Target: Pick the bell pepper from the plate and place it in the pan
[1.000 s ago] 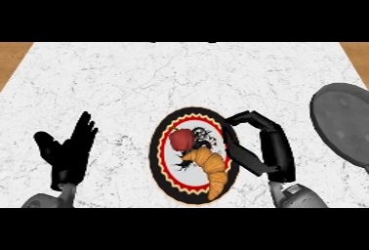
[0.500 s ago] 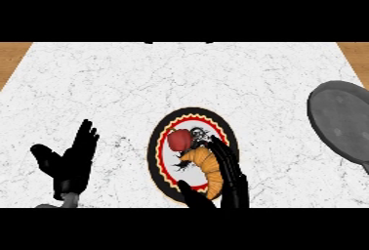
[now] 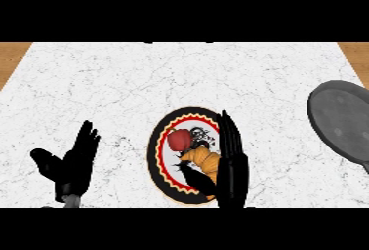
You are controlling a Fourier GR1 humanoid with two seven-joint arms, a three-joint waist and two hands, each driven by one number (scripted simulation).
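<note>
- Since half a second earlier, the right hand (image 3: 232, 161) had straightened; its fingers now stretched flat along the right rim of the plate (image 3: 160, 146), thumb pointing in over the croissant (image 3: 202, 160).
- The hand stood spread, holding nothing.
- The bell pepper (image 3: 178, 141), red, lay on the plate just left of the croissant, seemingly untouched.
- The pan (image 3: 341, 124) sat well apart at the right edge of the bench (image 3: 108, 88).
- The left hand (image 3: 71, 163) rested open at the lower left, fingers up.
</note>
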